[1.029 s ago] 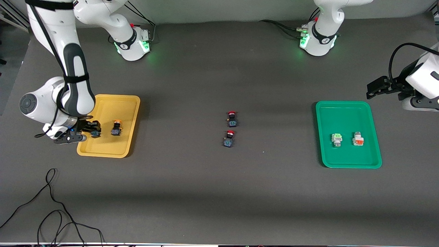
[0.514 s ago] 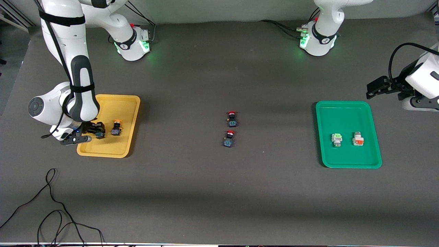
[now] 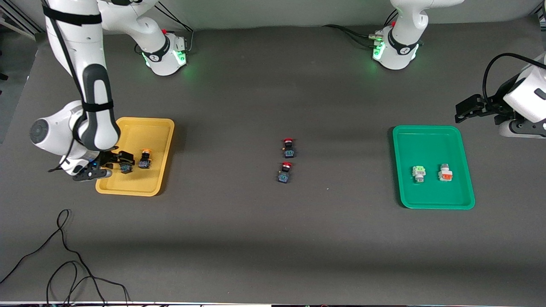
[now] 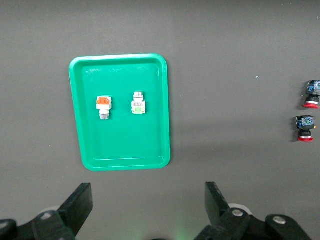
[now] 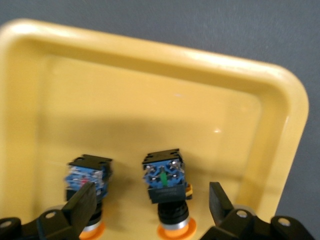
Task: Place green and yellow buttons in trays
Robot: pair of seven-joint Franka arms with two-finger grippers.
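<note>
Right gripper (image 3: pixel 121 164) sits low over the yellow tray (image 3: pixel 158 128), jaws spread wide, nothing pinched. In the right wrist view one yellow-capped button (image 5: pixel 165 187) lies between the open fingers (image 5: pixel 82 202) with a gap on each side, so it looks released, resting on the tray floor. The second yellow-capped button (image 3: pixel 145 158) lies just beside it in the same tray, toward the middle of the bench. Both lie on their sides, blue terminal ends up toward the wrist camera, probably because they were simply dropped from a side grip. Both sit in the tray half nearer the front camera; the rest of the floor is bare.

Left gripper (image 3: pixel 465 110) hangs in the air at the left arm's end of the bench, beside the green tray (image 3: pixel 426 204), jaws wide, holding nothing. That arm waits.

Green tray holds the two whitish buttons side by side, apart: green-part button (image 3: pixel 419 173) and orange-red-part button (image 3: pixel 445 173). Both lie flat, roughly mid-tray.

Two red-capped buttons (image 3: pixel 288 147) (image 3: pixel 284 172) remain on the open bench between the trays, one nearer the front camera than the other, not touching. They are not wanted colours, so leaving them there seems right.

Judgement: all four wanted buttons are in trays; the task looks essentially done, with only the right gripper's lift clear remaining. Risk: clipping the freed button when lifting.
</note>
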